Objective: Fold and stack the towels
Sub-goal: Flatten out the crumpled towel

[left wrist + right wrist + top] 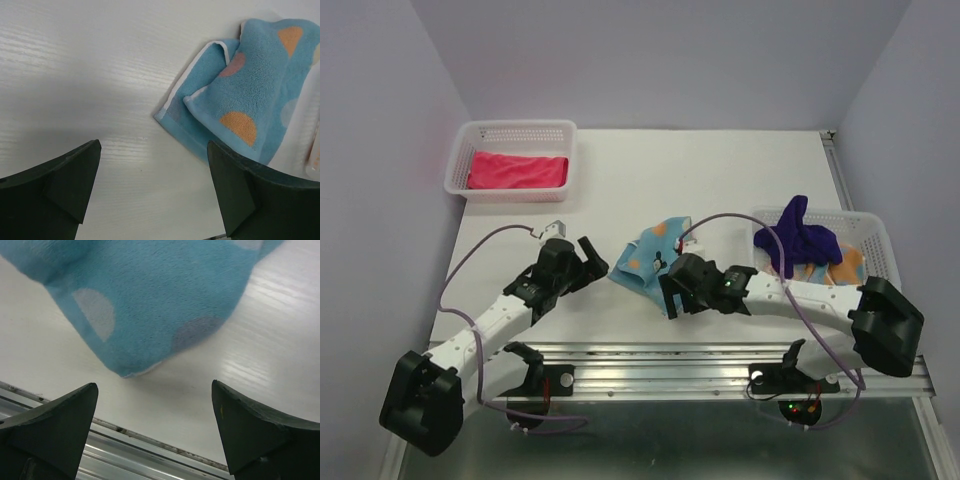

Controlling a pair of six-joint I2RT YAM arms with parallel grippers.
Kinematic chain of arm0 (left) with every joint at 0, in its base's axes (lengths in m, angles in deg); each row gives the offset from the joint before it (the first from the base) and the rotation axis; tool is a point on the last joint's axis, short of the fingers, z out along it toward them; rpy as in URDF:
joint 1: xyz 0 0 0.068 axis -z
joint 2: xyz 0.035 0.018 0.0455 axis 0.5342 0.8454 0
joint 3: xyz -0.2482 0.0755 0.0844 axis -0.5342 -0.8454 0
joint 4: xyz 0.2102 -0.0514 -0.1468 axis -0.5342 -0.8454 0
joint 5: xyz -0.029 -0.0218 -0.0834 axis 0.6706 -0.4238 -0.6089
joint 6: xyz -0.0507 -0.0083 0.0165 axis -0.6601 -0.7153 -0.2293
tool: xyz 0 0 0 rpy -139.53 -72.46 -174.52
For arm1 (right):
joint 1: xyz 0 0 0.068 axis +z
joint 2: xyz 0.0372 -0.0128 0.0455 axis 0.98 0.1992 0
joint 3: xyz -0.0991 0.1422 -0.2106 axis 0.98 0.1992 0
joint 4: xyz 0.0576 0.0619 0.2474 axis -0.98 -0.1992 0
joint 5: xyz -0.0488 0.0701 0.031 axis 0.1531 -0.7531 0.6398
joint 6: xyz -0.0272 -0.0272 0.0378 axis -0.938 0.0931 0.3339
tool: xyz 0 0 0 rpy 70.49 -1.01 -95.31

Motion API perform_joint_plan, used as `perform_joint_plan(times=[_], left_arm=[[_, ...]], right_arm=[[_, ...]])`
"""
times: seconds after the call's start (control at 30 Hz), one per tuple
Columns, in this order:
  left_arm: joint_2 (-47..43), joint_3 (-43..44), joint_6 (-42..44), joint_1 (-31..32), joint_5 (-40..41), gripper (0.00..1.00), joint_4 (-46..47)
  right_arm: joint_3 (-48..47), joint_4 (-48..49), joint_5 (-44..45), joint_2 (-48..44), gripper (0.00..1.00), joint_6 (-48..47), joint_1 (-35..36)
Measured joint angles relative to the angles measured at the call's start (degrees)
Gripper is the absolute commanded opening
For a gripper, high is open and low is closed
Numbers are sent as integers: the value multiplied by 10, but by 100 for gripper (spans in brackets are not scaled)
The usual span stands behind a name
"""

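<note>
Light blue dotted towel [642,262] lies loosely folded on the white tabletop [740,170], between the 2 arms. The left end effector [595,260] hovers just beside it, fingers spread wide and empty. The right end effector [668,292], at the towel's near edge, is likewise spread and empty. The pink towel [517,170] lies in the far-left basket [510,128]. The purple towel [803,240] and the orange patterned towel [850,266] heap in the right basket [876,226].

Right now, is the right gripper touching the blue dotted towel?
Apart. Right wrist view shows bare table between the open right gripper and the blue dotted towel.
</note>
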Motion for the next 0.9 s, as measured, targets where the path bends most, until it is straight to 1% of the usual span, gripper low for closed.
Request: perform_joint_plan(times=[0.07,0.17,0.27,0.33,0.37,0.47,0.5,0.53,0.57,0.63,0.67,0.9], left_arm=[[5,-1,-2,0,-5,99,9],[18,-1,-2,0,-14,99,27],[33,-1,-2,0,-17,99,35],[40,-1,-2,0,-17,99,39],[43,-1,-2,0,-17,99,41],[45,-1,-2,0,-17,99,45],[45,-1,-2,0,-18,99,46],[46,-1,-2,0,-18,99,48],[47,-1,-2,0,-18,99,49],[50,-1,-1,0,-20,99,52],[52,-1,-1,0,-20,99,53],[66,-1,3,0,-33,99,63]], right_arm=[[-1,10,9,22,96,4,31],[-2,15,21,71,77,10,56],[-10,17,34,102,72,23,67],[-23,19,45,117,60,33,71],[-26,21,49,122,50,38,72],[-38,24,56,134,34,48,75],[-39,24,58,136,25,50,76],[-39,24,60,136,21,54,76],[-39,24,61,136,13,61,76],[-39,21,69,135,6,71,76],[-39,18,73,134,1,76,76],[-39,-28,92,98,1,102,76]])
